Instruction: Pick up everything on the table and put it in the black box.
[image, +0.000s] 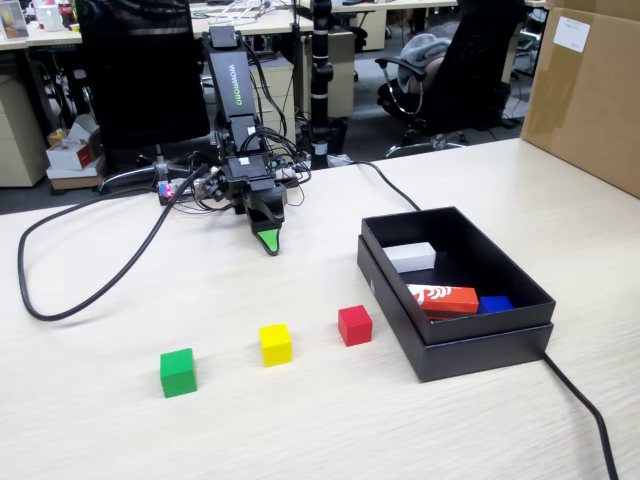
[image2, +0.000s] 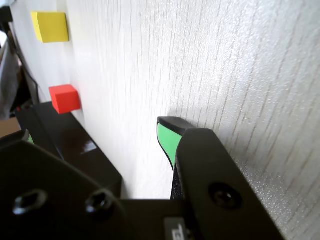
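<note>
While cubes sit apart | fingers (image: 268, 240) low | black box (image: 480, 345) rim beside red cube (image: 354, 325)

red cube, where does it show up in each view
Fixed view: the red cube sits low and centre, just left of the black box.
Wrist view: the red cube is at the left edge, mid-height.
Shared landmark: the yellow cube beside it.

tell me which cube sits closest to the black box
The red cube: in the fixed view it sits just beside the black box, with the yellow cube and green cube progressively farther away.
</note>
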